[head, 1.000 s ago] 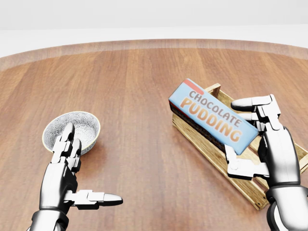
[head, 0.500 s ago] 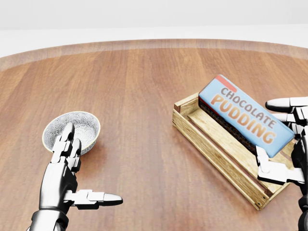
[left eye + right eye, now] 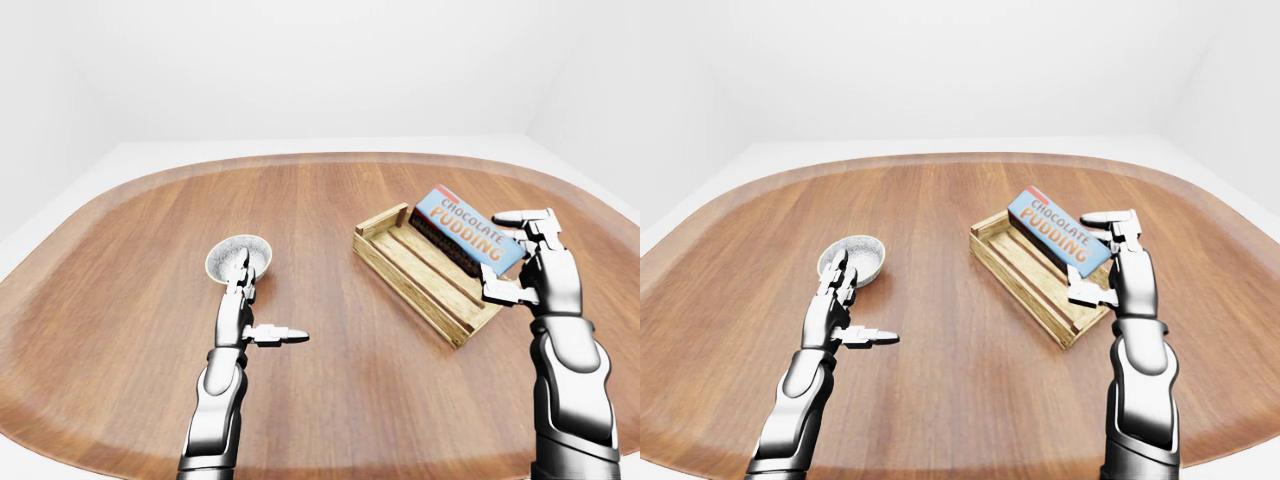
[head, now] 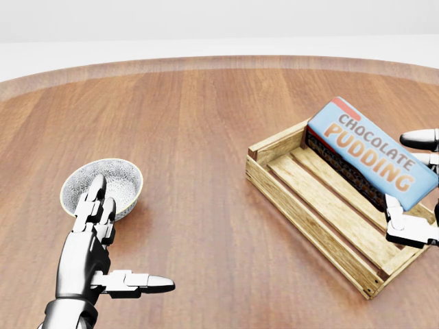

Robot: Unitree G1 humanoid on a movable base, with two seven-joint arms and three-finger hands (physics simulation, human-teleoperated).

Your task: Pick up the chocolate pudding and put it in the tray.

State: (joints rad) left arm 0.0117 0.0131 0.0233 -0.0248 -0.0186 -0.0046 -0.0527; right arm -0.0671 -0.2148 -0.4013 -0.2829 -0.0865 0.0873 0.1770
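Carried rightward since a second ago, the chocolate pudding (image 4: pixel 374 154) sits tilted over the tray (image 4: pixel 302 199), pinched by the right hand (image 3: pixel 525 262) for lowering, while the left hand (image 4: pixel 96 236) idles splayed.

patterned bowl (image 4: pixel 103 187) on wooden table (image 4: pixel 206 137)

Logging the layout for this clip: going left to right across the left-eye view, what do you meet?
left hand → patterned bowl → wooden tray → chocolate pudding box → right hand.
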